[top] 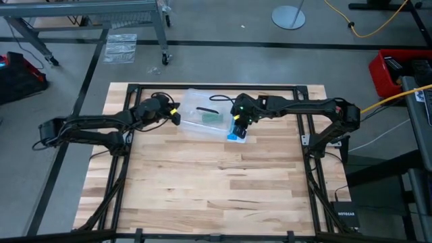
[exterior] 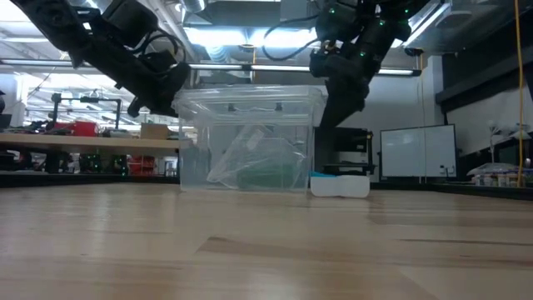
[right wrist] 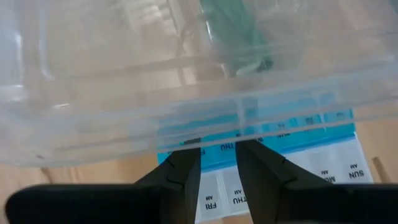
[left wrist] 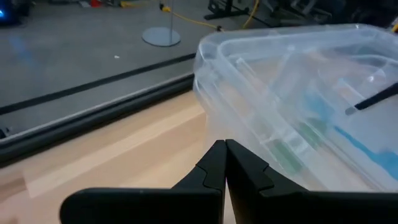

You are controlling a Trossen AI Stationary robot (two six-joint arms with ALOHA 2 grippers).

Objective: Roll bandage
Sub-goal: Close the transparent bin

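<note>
The dark green bandage point(top: 210, 118) lies inside a clear plastic box point(top: 202, 116) at the table's far middle. It also shows through the box's wall in the low view point(exterior: 271, 175) and the right wrist view point(right wrist: 236, 31). My left gripper point(top: 177, 116) is shut and stands at the box's left wall point(left wrist: 249, 124). My right gripper point(top: 237, 125) is open by a narrow gap at the box's right rim point(right wrist: 239, 118), above a blue-and-white pill organizer. My left gripper's shut fingertips point(left wrist: 224, 149) stand right by the box's left wall near a corner; I cannot tell whether they touch it. My right gripper's fingertips point(right wrist: 186, 155) point down at the box's right rim, side by side along it; I cannot tell whether they touch it.
The blue-and-white pill organizer lies on the table against the box's right near corner, seen also in the low view point(exterior: 340, 185). A crumpled clear wrapper point(exterior: 241, 158) lies in the box beside the bandage. Bare wood point(top: 216, 182) spreads toward the near edge.
</note>
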